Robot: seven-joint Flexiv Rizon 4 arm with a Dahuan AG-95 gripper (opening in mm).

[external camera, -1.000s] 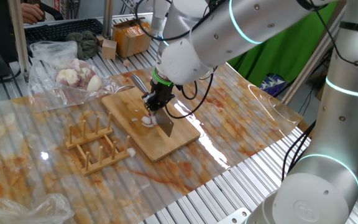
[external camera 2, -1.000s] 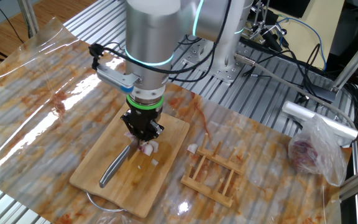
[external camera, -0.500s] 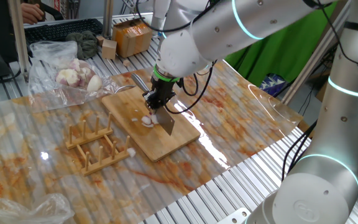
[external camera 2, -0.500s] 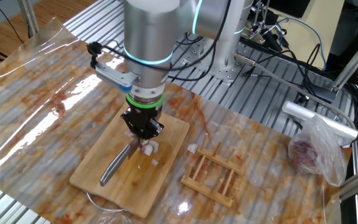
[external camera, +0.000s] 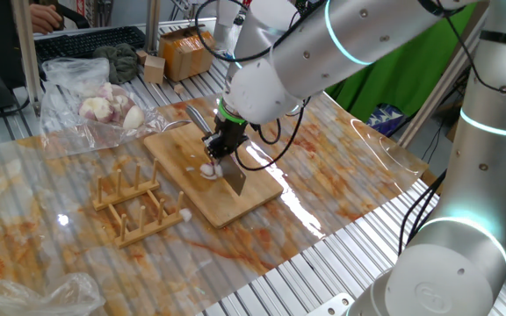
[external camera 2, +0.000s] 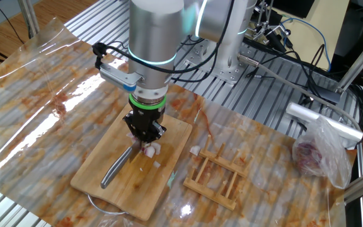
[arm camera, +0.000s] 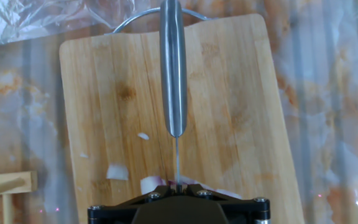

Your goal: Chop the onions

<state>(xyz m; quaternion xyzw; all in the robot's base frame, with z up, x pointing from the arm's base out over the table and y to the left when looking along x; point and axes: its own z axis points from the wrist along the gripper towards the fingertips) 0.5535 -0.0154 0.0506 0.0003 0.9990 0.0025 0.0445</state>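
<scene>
My gripper [external camera: 221,146] [external camera 2: 144,131] [arm camera: 178,184] is shut on a steel knife [arm camera: 173,74] and hangs low over the bamboo board [external camera: 257,195] [external camera 2: 137,197] [arm camera: 235,93]. The knife's handle [external camera 2: 115,168] points away from the hand. Its blade [external camera: 234,180] stands edge-down on the board. Pale white-pink onions [external camera: 207,170] [external camera 2: 150,150] [arm camera: 149,185] lie as small cut pieces right under the gripper, against the blade. A few loose onion bits [arm camera: 117,172] lie on the board to the left of the blade. The gripper's body hides part of the pile.
A small wooden rack [external camera: 135,204] [external camera 2: 217,176] stands beside the board, with a stray white bit [external camera 2: 195,151] next to it. A plastic bag of whole peeled bulbs [external camera: 104,106] lies at the back, near a cardboard box [external camera: 183,53]. Stained plastic sheeting covers the table.
The hand lifted a touch and came back down with the knife, staying over the same spot. The cut pieces on the board have not visibly shifted.
</scene>
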